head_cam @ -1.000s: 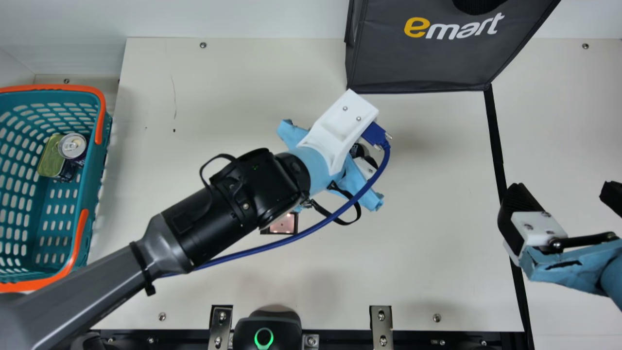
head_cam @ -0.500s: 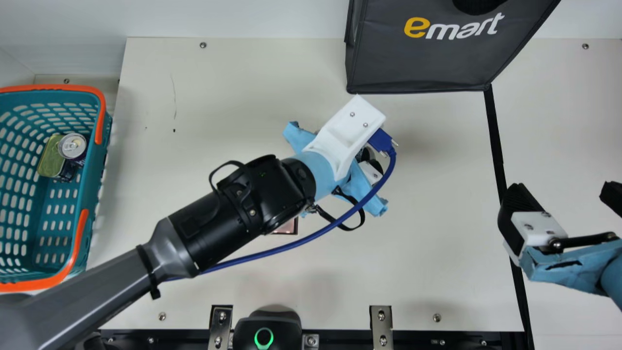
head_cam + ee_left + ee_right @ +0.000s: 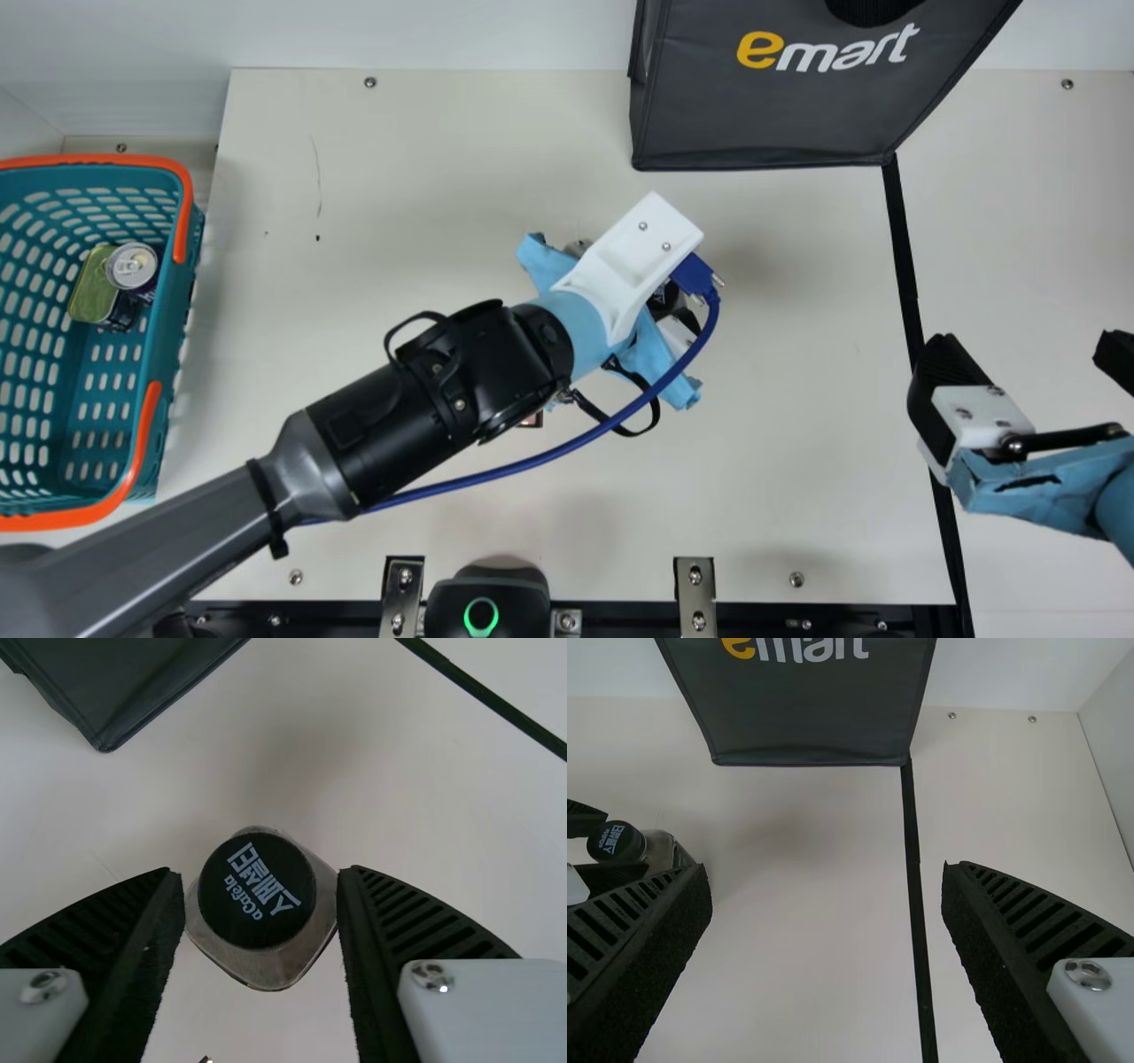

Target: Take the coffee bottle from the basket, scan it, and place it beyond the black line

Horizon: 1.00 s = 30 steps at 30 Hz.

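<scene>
Plainly, the left end effector (image 3: 654, 346) grips the coffee bottle (image 3: 257, 890) between the basket (image 3: 182, 292) and the black line (image 3: 904, 252).
Main view: over the cream counter (image 3: 780, 496), the left arm hides most of the bottle; at right, the right end effector (image 3: 1023, 354) is wide open and holding nothing, 1 finger overlapping the line. Left wrist view: 2 ribbed fingers flank the bottle, parted by about its width, below its dark round cap. Right wrist view: the bottle is at left, beyond a broad gap between 2 fingers.
</scene>
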Available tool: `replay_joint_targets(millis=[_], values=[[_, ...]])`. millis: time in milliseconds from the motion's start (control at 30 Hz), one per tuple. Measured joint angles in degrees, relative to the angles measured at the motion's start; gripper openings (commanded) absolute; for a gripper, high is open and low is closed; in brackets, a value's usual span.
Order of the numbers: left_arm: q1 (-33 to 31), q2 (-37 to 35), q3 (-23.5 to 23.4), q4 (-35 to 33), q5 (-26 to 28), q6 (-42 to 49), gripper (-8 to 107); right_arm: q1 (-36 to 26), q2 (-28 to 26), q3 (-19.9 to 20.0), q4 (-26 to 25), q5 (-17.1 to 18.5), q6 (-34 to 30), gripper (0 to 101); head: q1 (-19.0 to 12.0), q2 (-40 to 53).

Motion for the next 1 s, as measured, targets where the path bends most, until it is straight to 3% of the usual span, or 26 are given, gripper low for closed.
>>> replay_joint_targets(millis=[67,1000], values=[[0.0,-0.1,0.1,0.1,-0.1,0.0,90,0.0,0.0,0.0,0.0,0.0,0.0,91,0.0,0.1],[3.0,-4.1,-0.8,2.3,2.7,-1.9,90,0.0,0.0,0.0,0.0,0.0,0.0,91,-0.1,0.1]])
